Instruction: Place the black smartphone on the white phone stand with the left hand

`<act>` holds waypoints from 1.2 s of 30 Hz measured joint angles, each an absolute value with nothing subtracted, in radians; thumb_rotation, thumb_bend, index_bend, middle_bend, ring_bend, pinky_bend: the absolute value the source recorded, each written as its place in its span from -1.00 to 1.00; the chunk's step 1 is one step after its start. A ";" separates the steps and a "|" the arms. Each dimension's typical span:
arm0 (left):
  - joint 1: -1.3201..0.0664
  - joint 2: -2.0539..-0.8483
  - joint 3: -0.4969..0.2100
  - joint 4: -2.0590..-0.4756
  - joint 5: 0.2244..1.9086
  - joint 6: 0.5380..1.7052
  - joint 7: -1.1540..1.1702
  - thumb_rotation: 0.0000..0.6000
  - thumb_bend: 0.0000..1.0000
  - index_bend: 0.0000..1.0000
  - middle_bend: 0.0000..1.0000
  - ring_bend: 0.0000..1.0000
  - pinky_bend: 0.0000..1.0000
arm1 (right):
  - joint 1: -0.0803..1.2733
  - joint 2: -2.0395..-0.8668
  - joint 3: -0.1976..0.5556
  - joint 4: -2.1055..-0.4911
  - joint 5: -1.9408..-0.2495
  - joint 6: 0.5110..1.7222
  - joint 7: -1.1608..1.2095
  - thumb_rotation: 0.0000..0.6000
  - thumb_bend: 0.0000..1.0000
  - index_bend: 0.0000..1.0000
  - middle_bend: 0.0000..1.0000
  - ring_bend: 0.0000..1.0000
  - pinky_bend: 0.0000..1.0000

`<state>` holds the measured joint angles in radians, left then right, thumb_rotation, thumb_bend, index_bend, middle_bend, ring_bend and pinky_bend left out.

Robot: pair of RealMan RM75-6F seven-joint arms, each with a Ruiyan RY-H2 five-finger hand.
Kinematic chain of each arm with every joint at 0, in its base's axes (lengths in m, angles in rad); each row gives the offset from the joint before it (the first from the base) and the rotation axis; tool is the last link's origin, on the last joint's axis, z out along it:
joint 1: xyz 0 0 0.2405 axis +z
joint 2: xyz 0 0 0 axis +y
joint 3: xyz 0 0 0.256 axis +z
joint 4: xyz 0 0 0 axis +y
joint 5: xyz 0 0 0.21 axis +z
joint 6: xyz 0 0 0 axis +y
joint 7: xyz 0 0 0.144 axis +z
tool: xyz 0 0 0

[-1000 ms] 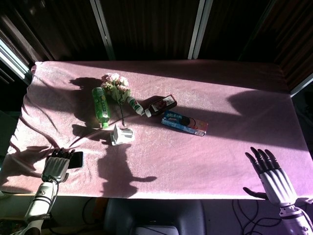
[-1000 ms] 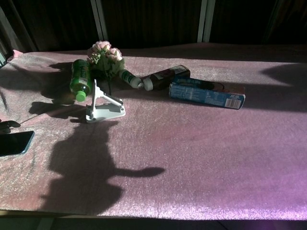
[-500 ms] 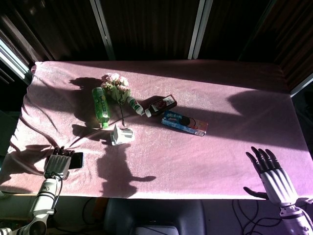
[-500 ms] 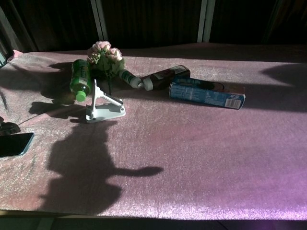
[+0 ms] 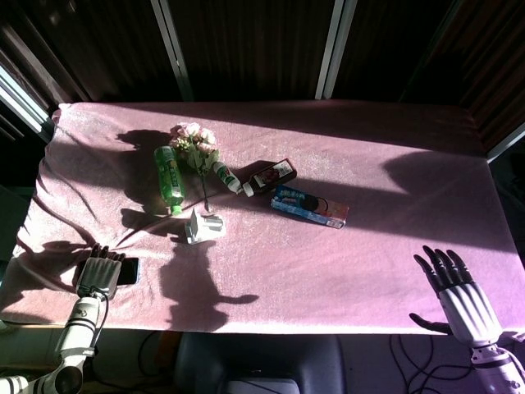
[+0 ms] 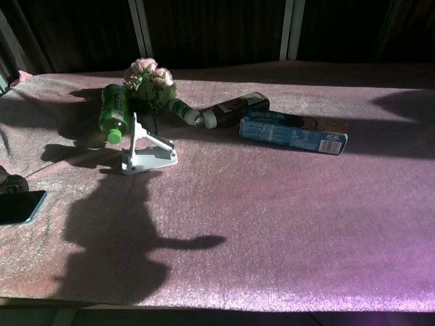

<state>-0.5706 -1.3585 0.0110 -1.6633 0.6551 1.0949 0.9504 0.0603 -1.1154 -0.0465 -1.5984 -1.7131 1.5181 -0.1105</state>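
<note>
The black smartphone (image 5: 128, 271) lies flat near the table's front left corner; in the chest view it shows at the left edge (image 6: 22, 207). My left hand (image 5: 98, 275) lies over the phone's left part, fingers stretched out across it; whether it grips the phone is hidden. A dark fingertip (image 6: 11, 183) shows just above the phone in the chest view. The white phone stand (image 5: 203, 226) stands empty to the right and farther back, its backrest upright (image 6: 144, 149). My right hand (image 5: 459, 300) hovers by the front right corner, fingers spread, holding nothing.
Behind the stand are a green bottle (image 5: 169, 176), a bunch of pink flowers (image 5: 194, 141), a small white tube (image 5: 226, 178), a dark bottle (image 5: 272, 176) and a blue packet (image 5: 310, 206). The pink cloth (image 5: 344, 263) covers the table.
My left hand and forearm have shifted slightly by the front edge, and the phone has slid a little to the left in the chest view. The right hand barely moved.
</note>
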 measured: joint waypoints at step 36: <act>-0.565 -1.266 0.036 -1.658 0.921 1.092 0.604 1.00 -0.18 0.69 1.00 0.41 -0.59 | 0.057 -1.114 -0.051 -1.597 -1.722 1.523 -0.106 1.00 -0.52 -1.00 -1.00 -1.00 -1.00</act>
<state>-0.5646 -1.2662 0.0357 -1.6576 0.9212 1.0918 0.6043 0.0571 -1.1140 -0.0506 -1.5974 -1.7224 1.5230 -0.1056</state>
